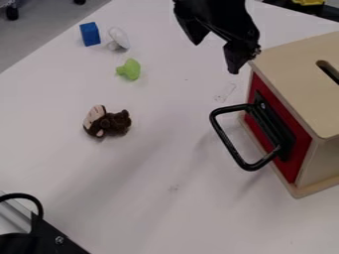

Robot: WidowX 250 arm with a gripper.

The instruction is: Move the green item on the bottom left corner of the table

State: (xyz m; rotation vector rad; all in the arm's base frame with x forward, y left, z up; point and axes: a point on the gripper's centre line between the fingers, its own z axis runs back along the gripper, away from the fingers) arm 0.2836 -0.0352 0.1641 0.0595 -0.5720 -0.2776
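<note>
With twelve o'clock taken as the top edge of the camera view, the green item lies at eleven o'clock from centre, on the white table. Mushroom-like form: rounded cap toward one o'clock, short stub toward nine. It sits well apart from the table's bottom left part.

Black gripper at one o'clock, hanging down from the top edge. Jaws open, tips spread apart, white tabletop seen between them. Green item lies toward the gripper's eight o'clock side, the two apart.

Neighbours of the green item: a white mushroom-shaped piece close by, toward its eleven, stub angled down toward seven; farther out, also toward eleven, a blue block. White piece and block are near each other, apart.

At nine o'clock from centre, a dark brown plush figure with a pale face, lying toward the green item's seven.

At two to three o'clock, a pale wooden box, dark slot in its top, red front panel facing roughly eight. Black handle juts from that panel.

Between seven and eight, at the edge, black hardware with a cable looping above.
</note>
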